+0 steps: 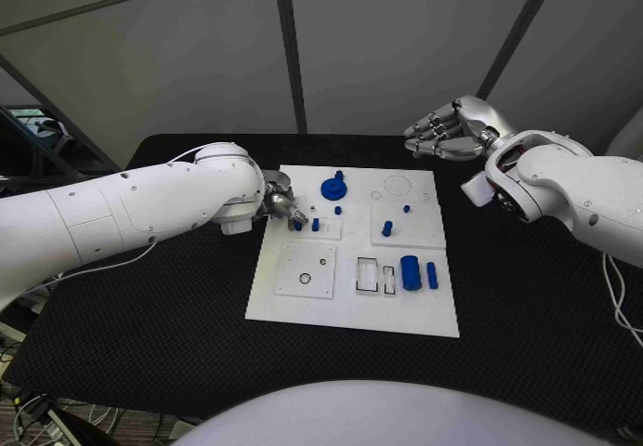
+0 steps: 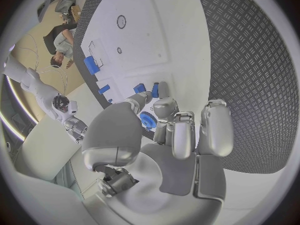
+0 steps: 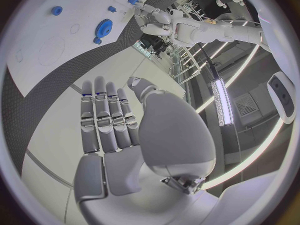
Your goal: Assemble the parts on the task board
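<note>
— White board or black counter, which do you want first?

— Start with the task board (image 1: 351, 302). Where is it on your screen?

— You have it flat at the centre of the black counter (image 1: 536, 325). On it, a blue gear (image 1: 334, 190) stands toward 12 o'clock, a small blue peg (image 1: 387, 228) sits near the middle, and a thick blue cylinder (image 1: 410, 272) lies toward 4 o'clock with a thinner blue pin (image 1: 431, 274) just beside it.

— And your left hand (image 1: 282, 206)?

— You see it at the board's 10 o'clock corner, fingers down at a small blue part (image 1: 297, 224) on the board. In the left wrist view the fingertips (image 2: 164, 105) are opening by that blue piece, so you can't count it as held. Another short blue peg (image 1: 315, 224) stands just beside it.

— The right hand (image 1: 449, 128)?

— You will find it off the board, above the counter's far edge toward 1 o'clock. Its fingers are loosely curved and apart; in the right wrist view they lie straight side by side, with nothing in the palm.
</note>
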You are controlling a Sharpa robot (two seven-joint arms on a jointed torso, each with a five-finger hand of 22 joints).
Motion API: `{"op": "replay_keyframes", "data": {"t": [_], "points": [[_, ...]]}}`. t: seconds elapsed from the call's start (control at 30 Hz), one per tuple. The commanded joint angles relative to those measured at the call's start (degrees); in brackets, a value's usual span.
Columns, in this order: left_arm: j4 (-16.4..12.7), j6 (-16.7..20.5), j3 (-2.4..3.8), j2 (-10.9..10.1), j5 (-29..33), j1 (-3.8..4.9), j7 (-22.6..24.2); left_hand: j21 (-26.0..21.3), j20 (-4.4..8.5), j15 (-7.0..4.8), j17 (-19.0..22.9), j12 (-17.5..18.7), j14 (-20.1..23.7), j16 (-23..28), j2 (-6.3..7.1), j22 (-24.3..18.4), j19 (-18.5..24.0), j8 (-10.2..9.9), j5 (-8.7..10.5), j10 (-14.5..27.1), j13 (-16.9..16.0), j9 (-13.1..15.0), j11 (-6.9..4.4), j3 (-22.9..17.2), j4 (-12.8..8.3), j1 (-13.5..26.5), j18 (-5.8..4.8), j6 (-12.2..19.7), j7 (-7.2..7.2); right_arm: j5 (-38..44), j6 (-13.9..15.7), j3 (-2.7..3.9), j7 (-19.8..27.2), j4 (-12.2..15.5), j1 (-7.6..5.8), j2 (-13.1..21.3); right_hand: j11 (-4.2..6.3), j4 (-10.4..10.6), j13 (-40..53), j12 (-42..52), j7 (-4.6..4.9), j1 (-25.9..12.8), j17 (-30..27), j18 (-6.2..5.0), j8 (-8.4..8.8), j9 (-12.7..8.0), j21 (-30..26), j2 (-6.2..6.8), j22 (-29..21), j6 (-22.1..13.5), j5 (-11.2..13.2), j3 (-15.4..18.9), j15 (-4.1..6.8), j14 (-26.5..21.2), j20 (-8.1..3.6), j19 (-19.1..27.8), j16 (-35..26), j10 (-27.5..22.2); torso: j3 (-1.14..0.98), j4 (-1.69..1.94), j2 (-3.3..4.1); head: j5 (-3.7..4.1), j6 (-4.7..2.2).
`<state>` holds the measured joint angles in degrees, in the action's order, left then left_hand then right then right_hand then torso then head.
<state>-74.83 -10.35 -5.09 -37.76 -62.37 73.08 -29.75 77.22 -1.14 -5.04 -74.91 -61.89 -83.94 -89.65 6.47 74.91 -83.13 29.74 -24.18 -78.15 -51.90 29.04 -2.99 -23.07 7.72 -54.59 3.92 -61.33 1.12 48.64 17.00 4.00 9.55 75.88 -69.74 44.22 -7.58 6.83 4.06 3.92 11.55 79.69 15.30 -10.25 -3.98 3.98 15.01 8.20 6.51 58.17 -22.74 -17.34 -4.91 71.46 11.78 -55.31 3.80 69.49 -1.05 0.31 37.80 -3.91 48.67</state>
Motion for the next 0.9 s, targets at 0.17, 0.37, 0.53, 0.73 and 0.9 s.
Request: {"op": "replay_keyframes", "data": {"t": [0.17, 0.37, 0.53, 0.73, 0.9], "points": [[0.2, 0.5, 0.01, -0.1, -0.1, 0.06, -0.4, 0.2, 0.03, -0.30, -15.0, -0.2, -6.0, -0.3, -0.27, 6.8, -0.6, -0.6, 0.42, -0.1, -0.2, -0.3, 0.38, 4.2, 1.7, 0.8, -0.88, -0.7, 0.05, 0.1, -0.2, 0.04, 0.2, 0.2, -0.09, 0.1, 0.02, -0.1, -0.1, 0.0, 0.02, -0.6, -0.1, -0.26, 0.05, 0.0, -0.3, -0.15, -0.1, -0.6, -0.3, -0.2, 0.03, -0.3, 0.08, -0.3, -0.1, -0.3, 0.06, 0.03, -0.04, 0.05, -0.09], [-0.2, 2.3, 0.03, -0.5, -0.1, 0.05, -0.3, 0.2, 0.01, -0.29, -15.0, 0.2, -6.0, -0.3, -0.03, 7.0, -0.7, -1.0, 3.65, 0.1, 0.1, -0.7, 0.38, 8.8, 4.3, 0.9, -0.89, -0.9, 0.03, 0.1, -0.2, 0.04, 0.2, 0.1, -0.09, 0.1, 0.02, -0.1, -0.1, 0.0, 0.02, -0.6, -0.1, -0.26, 0.05, 0.0, -0.3, -0.15, -0.1, -0.6, -0.3, -0.2, 0.03, -0.3, 0.08, -0.3, -0.1, -0.3, 0.10, 0.02, -0.03, 0.03, -0.29], [-0.8, 6.0, 0.26, -1.5, 1.3, 0.04, 0.0, -0.8, -0.12, -0.12, -13.8, 2.8, -5.7, 0.4, -0.57, 6.6, -0.3, -1.6, 11.74, 1.4, 3.0, -1.1, 0.64, 13.2, 7.7, -0.2, -0.70, -0.5, 0.36, 0.1, 0.0, 0.04, 0.2, 0.1, -0.09, 0.1, 0.01, 0.0, -0.1, 0.0, 0.03, -0.7, -0.1, -0.26, 0.05, 0.0, -0.3, -0.13, -0.1, -0.6, -0.4, -0.2, 0.02, -0.3, 0.09, -0.3, -0.1, -0.3, 0.13, 0.01, 0.02, -0.04, -0.44], [-1.2, 9.8, 1.13, -2.1, 2.4, 0.04, 0.7, -1.7, -0.21, -0.03, -12.9, 4.5, -5.4, 1.0, -1.01, 6.1, 0.1, -2.0, 12.95, 2.3, 5.1, -1.2, 0.83, 15.0, 8.8, -0.9, -0.50, 0.0, 0.57, 0.1, 0.1, 0.04, 0.2, 0.0, -0.09, 0.1, -0.02, 0.0, -0.1, -0.1, 0.05, -0.8, -0.1, -0.25, 0.07, 0.0, -0.3, -0.11, -0.1, -0.6, -0.4, -0.2, -0.01, -0.4, 0.10, -0.3, -0.1, -0.4, 0.09, 0.03, -0.01, 0.01, -0.37], [-1.2, 14.4, 1.56, -2.4, 7.5, 0.05, 5.3, -20.1, -1.61, 1.87, 0.9, 15.8, -0.5, 11.2, -2.26, -4.6, 9.6, -4.9, 12.25, 11.5, 17.0, -2.7, 3.31, 18.3, 8.9, -3.5, 2.94, 5.1, 3.09, 0.1, 0.1, 0.04, 0.2, -0.1, -0.09, 0.1, -0.03, 0.0, -0.1, -0.1, 0.06, -0.8, -0.1, -0.25, 0.08, 0.0, -0.4, -0.11, -0.2, -0.6, -0.5, -0.2, -0.01, -0.4, 0.11, -0.3, -0.1, -0.4, 0.07, 0.03, -0.03, 0.09, -0.44]]}}
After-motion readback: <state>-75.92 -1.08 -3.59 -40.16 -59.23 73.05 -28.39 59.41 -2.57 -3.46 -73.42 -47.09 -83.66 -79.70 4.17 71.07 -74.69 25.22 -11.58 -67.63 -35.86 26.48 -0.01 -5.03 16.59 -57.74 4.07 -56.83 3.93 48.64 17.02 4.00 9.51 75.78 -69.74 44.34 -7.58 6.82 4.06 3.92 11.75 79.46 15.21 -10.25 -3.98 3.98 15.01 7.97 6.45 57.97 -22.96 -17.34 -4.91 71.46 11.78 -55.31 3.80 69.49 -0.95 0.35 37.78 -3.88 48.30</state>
